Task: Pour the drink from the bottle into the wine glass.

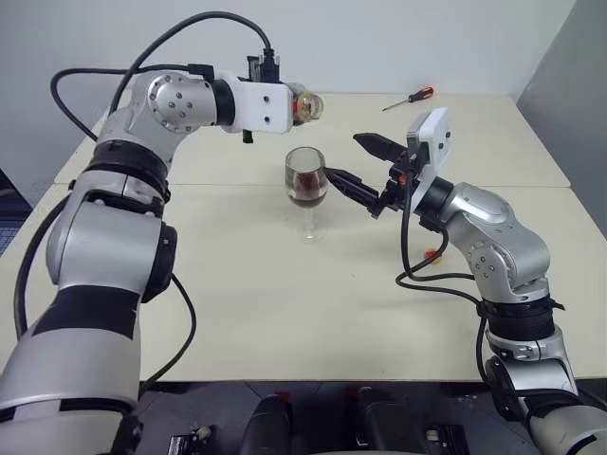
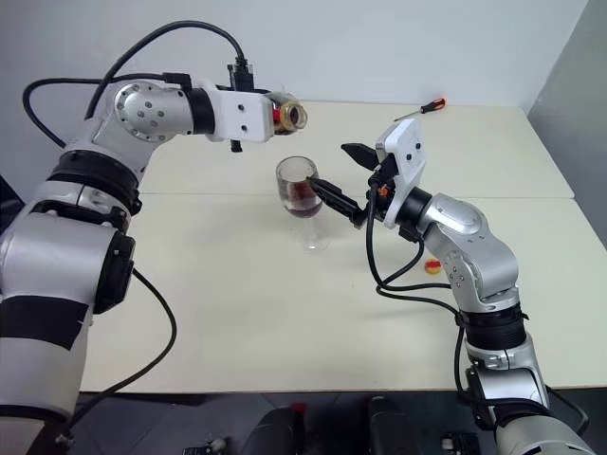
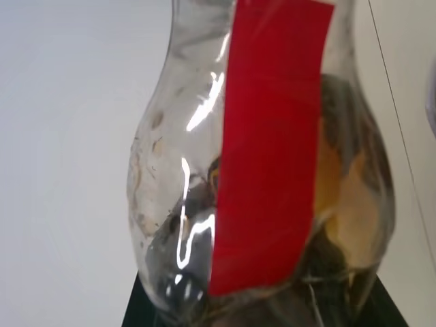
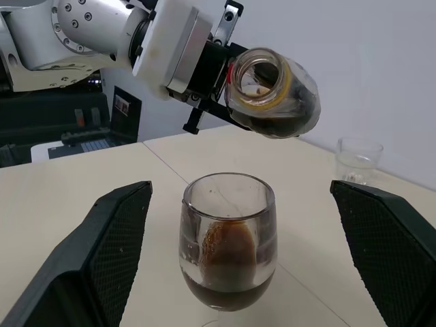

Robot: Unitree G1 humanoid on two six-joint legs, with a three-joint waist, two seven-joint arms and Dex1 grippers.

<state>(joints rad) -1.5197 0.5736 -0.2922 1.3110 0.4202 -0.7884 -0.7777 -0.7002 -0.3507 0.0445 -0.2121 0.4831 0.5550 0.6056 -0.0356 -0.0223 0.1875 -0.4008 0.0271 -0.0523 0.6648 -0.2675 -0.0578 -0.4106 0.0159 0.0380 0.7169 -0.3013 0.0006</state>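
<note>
My left gripper (image 2: 273,116) is clamped tight on the bottle (image 4: 276,92), which I hold tipped on its side above the table (image 1: 285,313), its open mouth turned toward my right arm. The bottle hangs above and a little behind the wine glass (image 1: 306,192), not touching it. It is small, squat, clear plastic with a bulbous body; a red label (image 3: 269,143) runs along it, and a pool of the drink (image 4: 283,124), dark brown-red, lies in its lower side. The mouth has no cap on it.

The wine glass stands upright on its thin stem and round foot on the nearer of the two cream tabletops. Its rounded clear bowl holds dark liquid in the lower part, with brownish foam clinging to the inner wall.

My right gripper (image 1: 358,163) sits just to the right of the bowl, black fingers spread wide apart and empty. One textured pad (image 4: 105,242) lies to each side of the glass in the wrist view, neither touching it.

Farther right, a small yellow cap (image 2: 432,266) rests on the table beneath my right forearm. A red-handled screwdriver (image 1: 410,99) lies near the far edge, and a short clear tumbler (image 4: 357,160) stands beyond the glass.
</note>
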